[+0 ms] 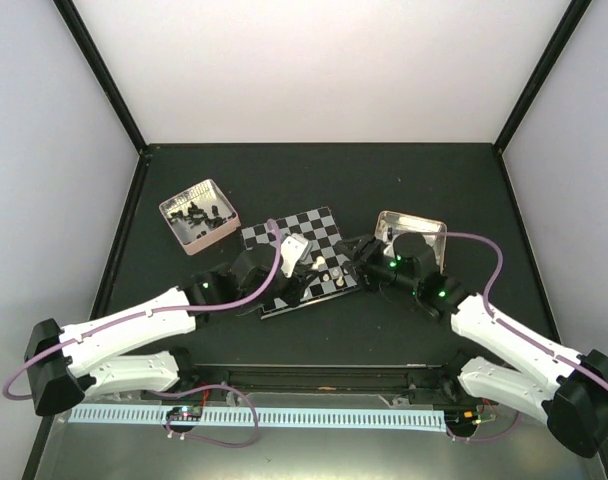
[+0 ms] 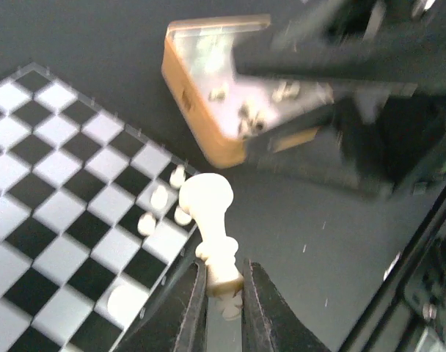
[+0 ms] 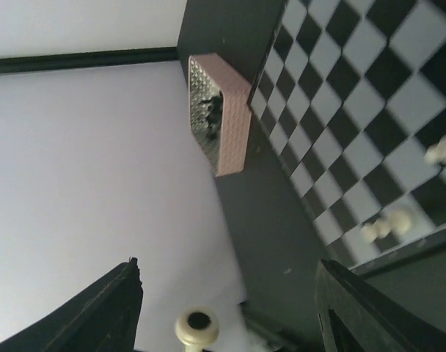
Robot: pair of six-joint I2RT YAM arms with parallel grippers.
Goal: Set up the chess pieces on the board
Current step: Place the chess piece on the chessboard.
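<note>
— Cream-white tall piece: our left gripper (image 2: 224, 270) pinches only its head, tilted, just over the board (image 2: 54, 183) edge.
— Our right gripper (image 3: 227, 270) hangs spread, holding nothing. With so high a grip we risk the piece pivoting, or toppling the standing pieces (image 2: 159, 196) beside it as we lower.

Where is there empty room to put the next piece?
The far squares of the board, beside the pink tray, are bare, and so is the table behind it. The near corner toward the tan box is crowded with white pieces and the left hand.
</note>
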